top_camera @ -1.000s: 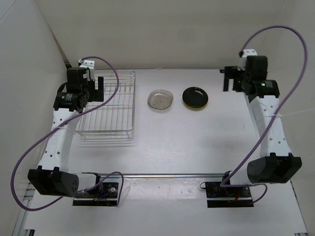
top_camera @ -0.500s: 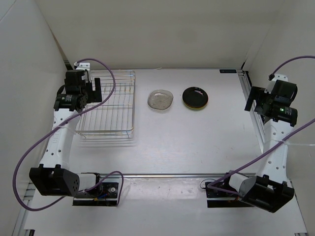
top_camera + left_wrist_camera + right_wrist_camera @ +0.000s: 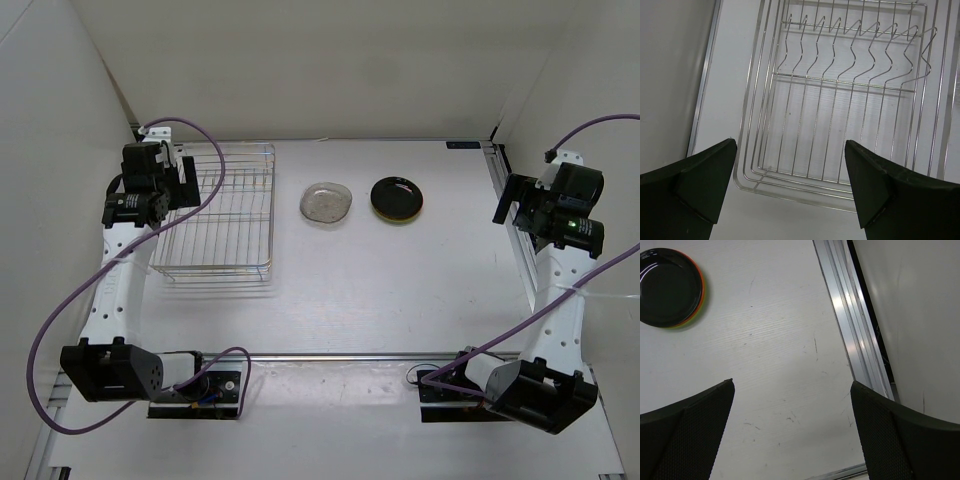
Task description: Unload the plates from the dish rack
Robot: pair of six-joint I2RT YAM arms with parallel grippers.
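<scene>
Top external, plates (image 3: 397,198) near dish rack (image 3: 271,212)

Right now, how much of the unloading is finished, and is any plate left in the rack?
It looks finished. The silver wire dish rack holds no plate in either view. The clear round plate lies on the white table; beside it the glossy black plate tops a stack with red-orange and lime-green rims showing. In hand: nothing, the left gripper and right gripper are open and empty. Nothing seems left.
</scene>
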